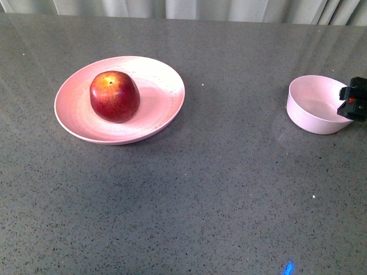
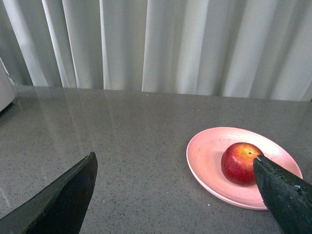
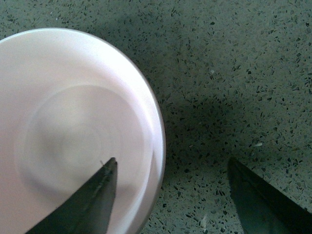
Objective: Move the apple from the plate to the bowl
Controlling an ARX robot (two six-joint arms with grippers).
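Apple [image 1: 114, 96] sits stem-up near the middle of the plate [image 1: 163, 86], at the left of the table [image 1: 218, 189]. The bowl [image 1: 312, 117] stands empty, well apart on the right. The left gripper [image 2: 175, 157] is spread wide and holds nothing, short of the plate and clear of the fruit. The right gripper [image 3: 173, 161] is spread too, one finger over the bowl's inside and the other outside its rim, not closed on it. The apple looks firm, smooth and glossy, and fairly weighty, so it would likely slip if pinched high on the shoulder. The sound hold is across its widest girth, gentle enough not to bruise. The bowl is barely wider, so the release wants centring.
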